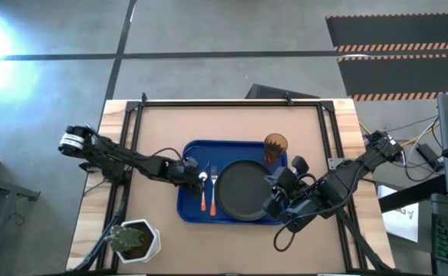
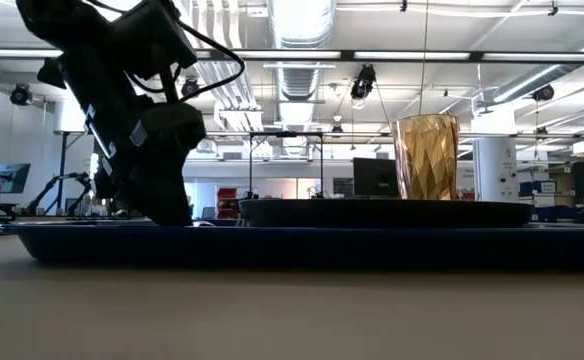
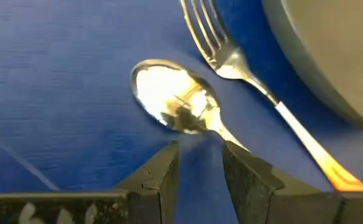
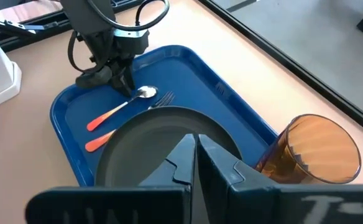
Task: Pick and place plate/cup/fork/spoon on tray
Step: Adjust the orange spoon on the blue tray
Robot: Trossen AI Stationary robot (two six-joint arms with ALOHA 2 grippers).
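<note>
The left gripper [image 3: 198, 163] has its two dark fingers [image 3: 160, 177] parted by a narrow gap and nothing between them; the spoon [image 3: 176, 104] lies flat on the tray [image 3: 57, 93] just beyond the tips, its silver bowl just ahead of the gap and its neck running back past the inner edge of one finger. Whether that finger touches the neck cannot be told. Beside the spoon lies the fork [image 3: 231, 59], tines pointing the same way as the spoon's bowl, with the rim of the plate [image 3: 330, 56] just past it. Seen from above, the left gripper [image 1: 189, 170] sits low over the tray's left part, next to the spoon [image 1: 203, 188] and fork [image 1: 213, 186], whose orange handles point toward the table's near edge; the left arm stretches in from the table's left side, bent at the elbow. The plate [image 1: 243, 190] rests in the middle of the tray [image 1: 189, 211], and the cup [image 1: 275, 147] stands upright at the tray's far right corner. The right gripper [image 4: 197, 163] hovers over the plate's right rim with its fingers pressed nearly together, holding nothing, its arm angled in from the table's right side.
</note>
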